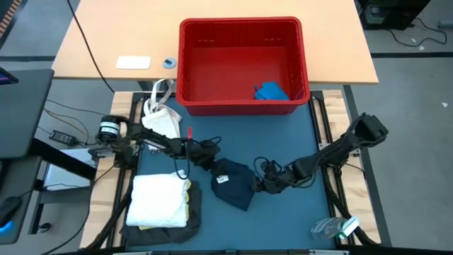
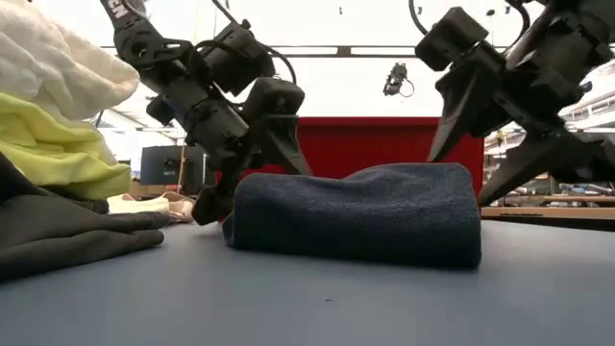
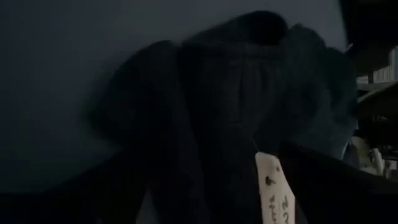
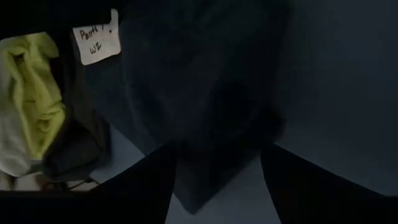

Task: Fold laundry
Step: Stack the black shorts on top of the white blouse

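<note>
A white handwritten tag [image 1: 221,179] lies on the folded dark navy garment [image 1: 233,183], flanked by left gripper [image 1: 210,168] and right gripper [image 1: 263,184], jaws apart.

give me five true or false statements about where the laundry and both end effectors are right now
1. The folded navy garment lies on the table between the two arms. True.
2. The red basket is empty. False: a small blue piece lies in it.
3. The white cloth is on top of the pile at the table's left. True.
4. The left end effector is shut on the navy garment. False: it stands open at the garment's edge.
5. The right end effector is over the basket. False: it is down at the navy garment's other side.
</note>
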